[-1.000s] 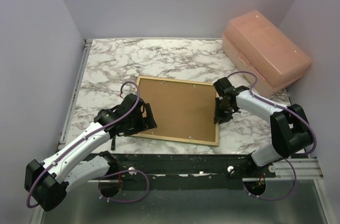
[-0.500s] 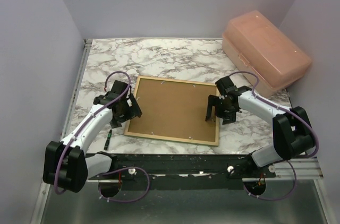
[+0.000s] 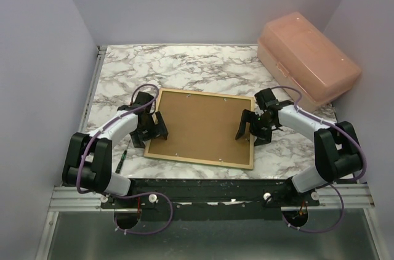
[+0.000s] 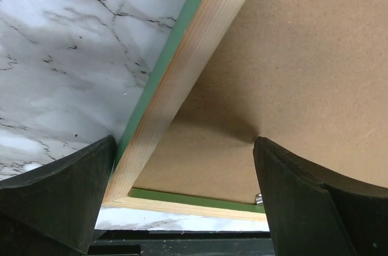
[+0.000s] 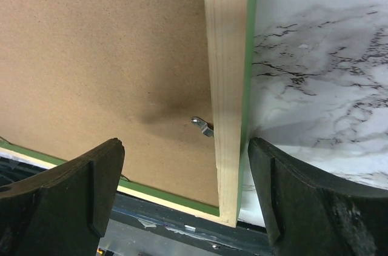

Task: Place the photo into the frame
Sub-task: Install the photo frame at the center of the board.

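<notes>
The frame (image 3: pixel 203 161) lies face down on the marble table (image 3: pixel 184 69), pale wood back up, with a green edge showing. A plain brown backing board (image 3: pixel 200 127) fills it. The photo is hidden. My left gripper (image 3: pixel 152 130) is open astride the frame's left rail (image 4: pixel 182 86) near the front corner, one finger over the marble, the other over the board (image 4: pixel 291 56). My right gripper (image 3: pixel 249 125) is open astride the right rail (image 5: pixel 225 56), and a small metal tab (image 5: pixel 203 125) sits between its fingers. Neither gripper holds anything.
A pink plastic box (image 3: pixel 308 63) stands at the back right corner. A dark screwdriver (image 3: pixel 122 160) lies on the marble by the left arm, near the front edge. The black mounting rail (image 3: pixel 209 189) runs just in front of the frame.
The right gripper has opened from shut over the frame's right rail. The left arm has folded back toward its base, uncovering the screwdriver, with its gripper still open at the left rail.
</notes>
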You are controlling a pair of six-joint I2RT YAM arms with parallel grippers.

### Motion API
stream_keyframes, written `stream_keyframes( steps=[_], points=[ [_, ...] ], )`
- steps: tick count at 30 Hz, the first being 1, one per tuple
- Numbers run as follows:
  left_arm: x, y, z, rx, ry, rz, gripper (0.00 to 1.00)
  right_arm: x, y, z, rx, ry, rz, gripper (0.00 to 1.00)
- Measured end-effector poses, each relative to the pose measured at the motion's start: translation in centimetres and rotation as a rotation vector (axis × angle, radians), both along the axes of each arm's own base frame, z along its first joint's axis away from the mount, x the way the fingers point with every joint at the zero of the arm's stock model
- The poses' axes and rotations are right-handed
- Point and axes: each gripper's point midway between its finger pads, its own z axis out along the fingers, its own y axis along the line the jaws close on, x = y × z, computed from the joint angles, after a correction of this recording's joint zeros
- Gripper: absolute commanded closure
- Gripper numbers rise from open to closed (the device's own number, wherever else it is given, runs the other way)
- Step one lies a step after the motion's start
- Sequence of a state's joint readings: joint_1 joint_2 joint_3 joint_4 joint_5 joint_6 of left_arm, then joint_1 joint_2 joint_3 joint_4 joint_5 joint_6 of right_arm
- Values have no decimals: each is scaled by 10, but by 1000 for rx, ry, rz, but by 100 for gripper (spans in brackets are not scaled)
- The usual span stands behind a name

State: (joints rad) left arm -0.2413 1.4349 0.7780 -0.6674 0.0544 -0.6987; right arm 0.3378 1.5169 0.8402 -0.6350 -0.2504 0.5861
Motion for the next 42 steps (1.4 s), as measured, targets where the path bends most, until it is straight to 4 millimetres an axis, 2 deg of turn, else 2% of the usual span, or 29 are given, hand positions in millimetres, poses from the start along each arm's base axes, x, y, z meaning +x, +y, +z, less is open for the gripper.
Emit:
stream_keyframes(
  steps=[8,11,18,23,27,29,32,35,42],
  points=[
    [-5,-7,2,-39,-9,-62,9,-1,3,-1,16,11,8,9],
    [-14,-15,3,-52,-37,-101,10,1,-2,-2,2,8,2,9],
    [-53,-44,3,-53,-62,-228,10,3,-22,-5,-90,-15,-3,8],
    [-88,-61,4,-82,-59,-270,10,5,-36,-6,-165,-38,-15,3],
    [-110,-70,6,-123,-39,-268,2,7,-42,-7,-203,-47,-23,0],
    [-115,-71,7,-135,-32,-252,1,7,-42,-7,-208,-47,-23,0],
    [-114,-70,12,-130,-32,-223,1,8,-42,-8,-213,-44,-24,0],
    [-101,-67,22,-88,-45,-188,2,9,-41,-8,-214,-41,-25,0],
    [-46,-54,33,4,-78,-92,5,11,-41,-7,-214,-44,-25,0]
  ],
)
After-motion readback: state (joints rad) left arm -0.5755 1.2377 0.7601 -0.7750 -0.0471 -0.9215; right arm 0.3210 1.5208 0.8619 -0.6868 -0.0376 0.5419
